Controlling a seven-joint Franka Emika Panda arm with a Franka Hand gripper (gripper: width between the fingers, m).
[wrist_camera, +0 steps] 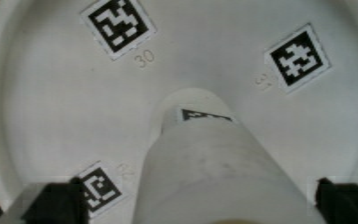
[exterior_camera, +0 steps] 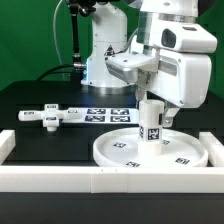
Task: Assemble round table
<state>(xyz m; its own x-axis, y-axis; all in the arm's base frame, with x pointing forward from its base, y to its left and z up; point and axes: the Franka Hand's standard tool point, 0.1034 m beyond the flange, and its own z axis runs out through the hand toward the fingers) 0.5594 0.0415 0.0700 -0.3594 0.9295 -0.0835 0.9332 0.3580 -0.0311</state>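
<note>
The large round rimmed disc (exterior_camera: 120, 150) lies flat on the table at the front, with tags on its face; it fills the wrist view (wrist_camera: 51, 90). The short cylindrical post (exterior_camera: 152, 122) stands upright near the disc's middle, and its tagged side shows in the wrist view (wrist_camera: 211, 150). My gripper (exterior_camera: 152, 100) sits over the post's top with its jaws open, one finger on each side of the post (wrist_camera: 197, 205). A gap shows between the fingers and the post. The cross-shaped base piece (exterior_camera: 52, 116) lies on the table at the exterior view's left.
The marker board (exterior_camera: 105, 113) lies behind the disc. The long white border rail (exterior_camera: 110, 182) runs along the front, with raised ends at the left (exterior_camera: 8, 145) and right (exterior_camera: 214, 150). The arm's base (exterior_camera: 100, 55) stands at the back.
</note>
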